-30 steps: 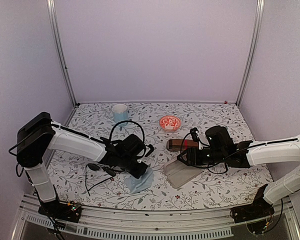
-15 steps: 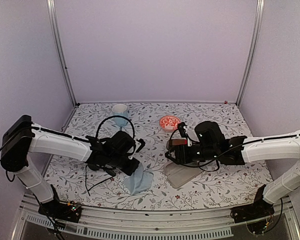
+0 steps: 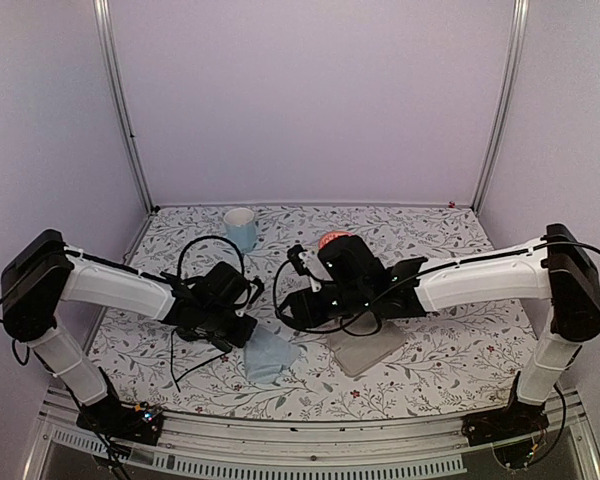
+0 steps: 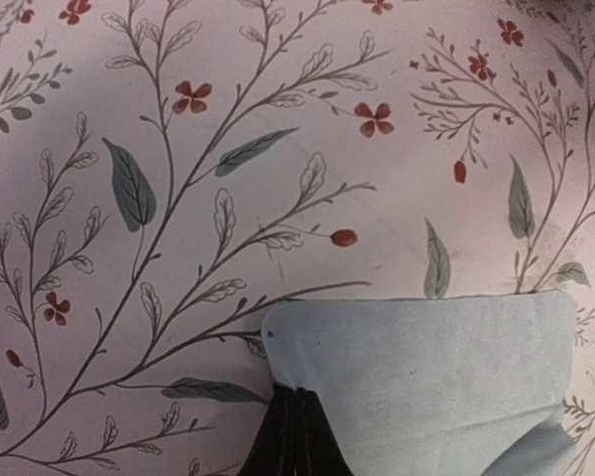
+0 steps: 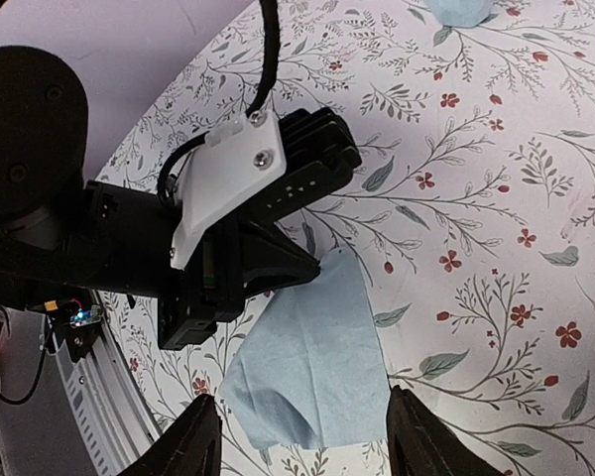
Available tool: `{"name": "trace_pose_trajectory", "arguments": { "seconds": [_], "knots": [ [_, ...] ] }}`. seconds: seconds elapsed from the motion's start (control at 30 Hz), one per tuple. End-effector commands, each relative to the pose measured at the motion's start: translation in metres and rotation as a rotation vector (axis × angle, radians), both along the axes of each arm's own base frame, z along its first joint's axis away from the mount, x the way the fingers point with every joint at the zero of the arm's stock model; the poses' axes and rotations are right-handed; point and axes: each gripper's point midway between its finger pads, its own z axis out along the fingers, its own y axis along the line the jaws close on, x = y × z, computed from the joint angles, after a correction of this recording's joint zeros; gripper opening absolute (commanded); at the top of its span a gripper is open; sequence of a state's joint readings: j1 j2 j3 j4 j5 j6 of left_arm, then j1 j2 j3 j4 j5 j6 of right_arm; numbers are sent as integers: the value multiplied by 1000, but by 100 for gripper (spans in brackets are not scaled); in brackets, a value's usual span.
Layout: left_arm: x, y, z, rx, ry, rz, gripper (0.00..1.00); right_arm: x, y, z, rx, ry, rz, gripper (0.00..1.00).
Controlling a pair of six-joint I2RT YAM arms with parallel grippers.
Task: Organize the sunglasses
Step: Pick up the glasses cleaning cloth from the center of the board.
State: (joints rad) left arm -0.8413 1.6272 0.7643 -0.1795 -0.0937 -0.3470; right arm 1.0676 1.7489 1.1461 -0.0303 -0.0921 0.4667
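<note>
The left tool (image 4: 293,438) is shut, its tips pinching the near edge of a light blue cloth (image 4: 426,367) that lies flat on the flowered tabletop (image 4: 178,149). The right tool (image 5: 299,426) hovers well above the same cloth with its fingers (image 5: 200,441) standing moderately apart and nothing gripped. They do not touch the fabric. In the overhead view both tools meet low in the middle of the frame, close to each other.

The black sunglasses (image 3: 185,335) lie on the tabletop at lower left, partly under the left arm, with their thin arms trailing toward the bottom edge. The pinkish see-through pair cannot be made out in any view.

As a judgement, the task looks barely begun: no pair is held or put away, and both tools are taken up with the cloth.

Further out are a pale case (image 3: 365,348) right of centre, a mug (image 3: 241,227) and a red bowl (image 3: 332,240) toward the back. The left arm covers the sunglasses, so reaching them seems to require clearing it first, and the crowded tools leave little room.
</note>
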Motion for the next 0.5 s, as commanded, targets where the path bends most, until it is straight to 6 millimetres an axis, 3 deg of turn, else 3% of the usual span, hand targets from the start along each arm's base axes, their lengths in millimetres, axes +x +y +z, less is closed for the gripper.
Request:
{"name": "trace_pose_trajectory", "arguments": {
  "seconds": [0.0,0.47],
  "knots": [
    [7,9,2,-29,-12,23,0,-4,12,-27,-69,53,32,57],
    [12,25,-3,-60,-5,58,0,-14,27,-82,-264,138,50,53]
  ]
}}
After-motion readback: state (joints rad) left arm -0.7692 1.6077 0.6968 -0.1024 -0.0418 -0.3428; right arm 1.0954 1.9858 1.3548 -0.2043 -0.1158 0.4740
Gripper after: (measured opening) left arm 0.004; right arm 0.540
